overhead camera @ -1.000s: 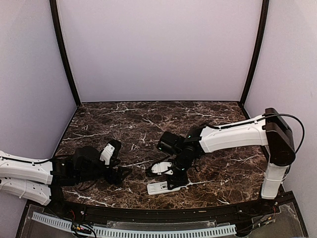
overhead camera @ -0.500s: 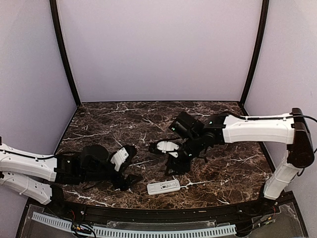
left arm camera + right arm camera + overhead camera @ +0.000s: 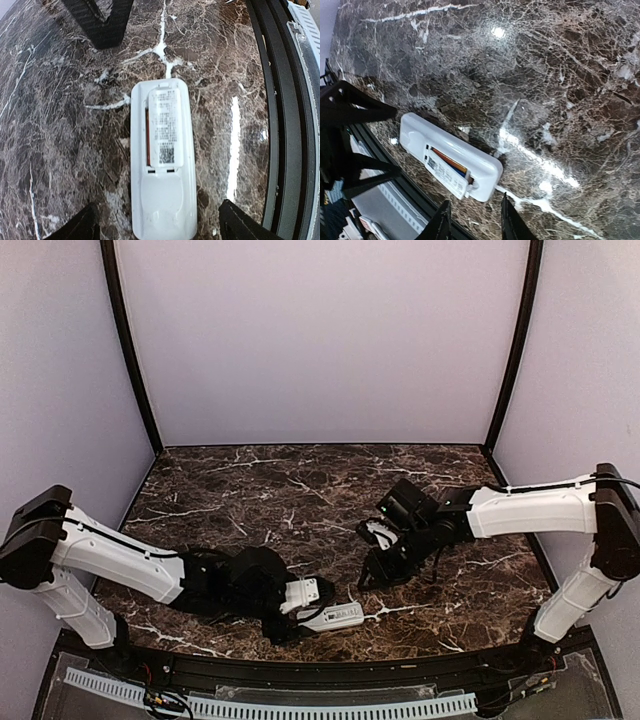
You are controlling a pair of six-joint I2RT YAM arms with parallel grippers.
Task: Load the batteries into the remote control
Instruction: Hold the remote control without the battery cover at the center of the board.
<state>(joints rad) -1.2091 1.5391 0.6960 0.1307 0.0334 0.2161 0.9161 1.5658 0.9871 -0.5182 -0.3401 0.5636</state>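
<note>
Step in hand: I am judging this as the closing stage. The remote control [image 3: 162, 162] is lying back-up on the table [image 3: 250, 485], close to its near edge, and both batteries [image 3: 449, 163] are already sitting in the recess, an orange-red and a blue edge peeking out.
Cover [image 3: 164, 127]: lying over the recess but skewed, leaving a slit along one side; not seated, as far as I can tell.
Left claw [image 3: 160, 227]: I am hovering it over the remote's bottom end, fingers spread wide either side of the body, touching nothing, holding nothing.
Right claw [image 3: 472, 222]: hanging above the table, well apart from the remote, fingers only slightly parted, nothing between them.
Next move: I am expecting to steady the remote with the left claw and slide or press the cover until it clicks flush; this is calling for a square, gentle push.
</note>
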